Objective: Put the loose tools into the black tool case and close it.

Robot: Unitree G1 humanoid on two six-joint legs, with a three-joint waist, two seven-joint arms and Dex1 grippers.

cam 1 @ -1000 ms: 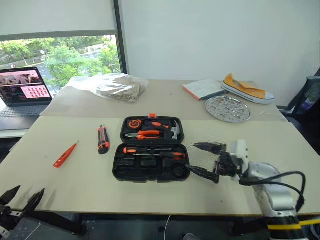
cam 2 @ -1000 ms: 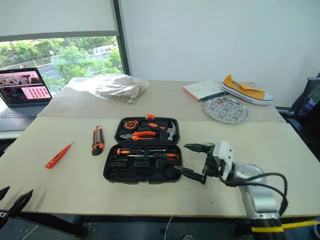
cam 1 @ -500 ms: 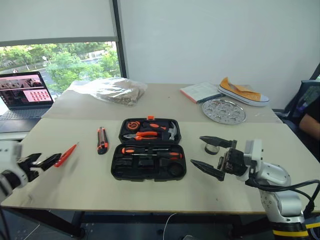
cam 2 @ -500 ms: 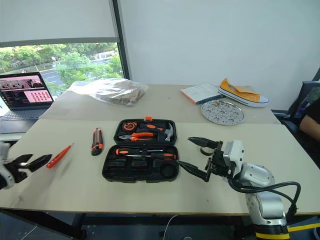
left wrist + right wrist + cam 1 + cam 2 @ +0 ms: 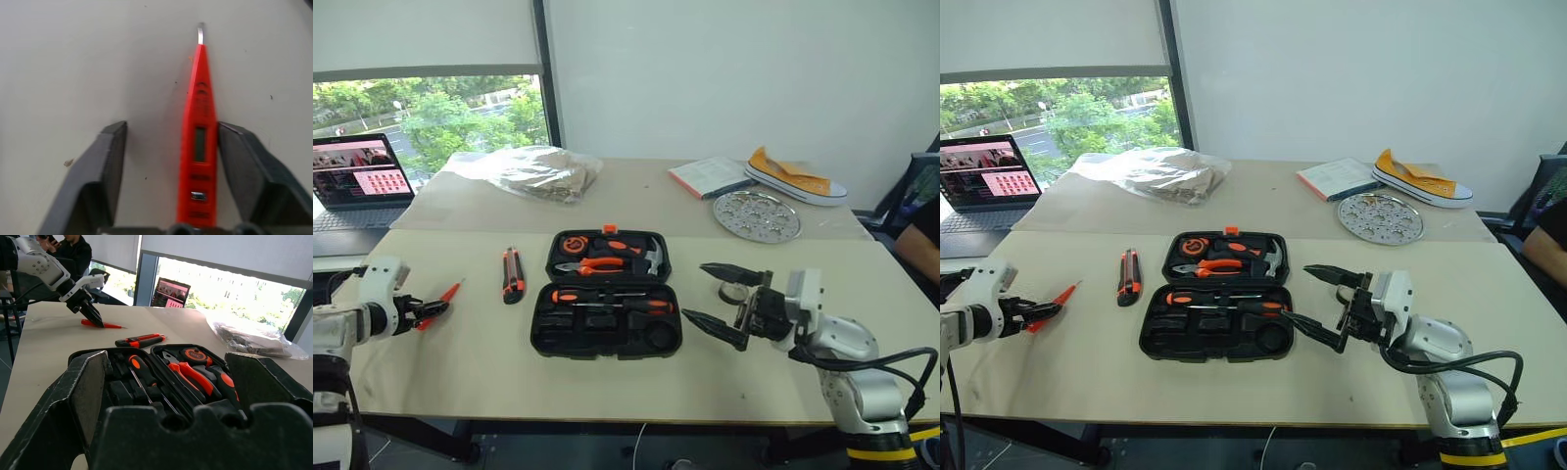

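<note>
Table (image 5: 489, 372): matt beige top, smooth, faint specks.
Tool case (image 5: 607, 335): black moulded plastic, dull sheen, orange plastic latch.
Screwdriver (image 5: 198, 142): glossy red plastic body, small bare metal tip.
Utility knife (image 5: 514, 273): black and orange plastic.
Bag (image 5: 529, 170): crinkled clear plastic film.
Round tray (image 5: 757, 214): shiny perforated metal.
Shoe (image 5: 798, 176): yellow cloth, white rubber sole.
Gripper fingers (image 5: 107, 166): matt dark plastic, slightly grainy.

White-and-silver arms, black tapered gripper fingers (image 5: 722, 271), black cables looping off right forearm, possibly yellow band lower down
</note>
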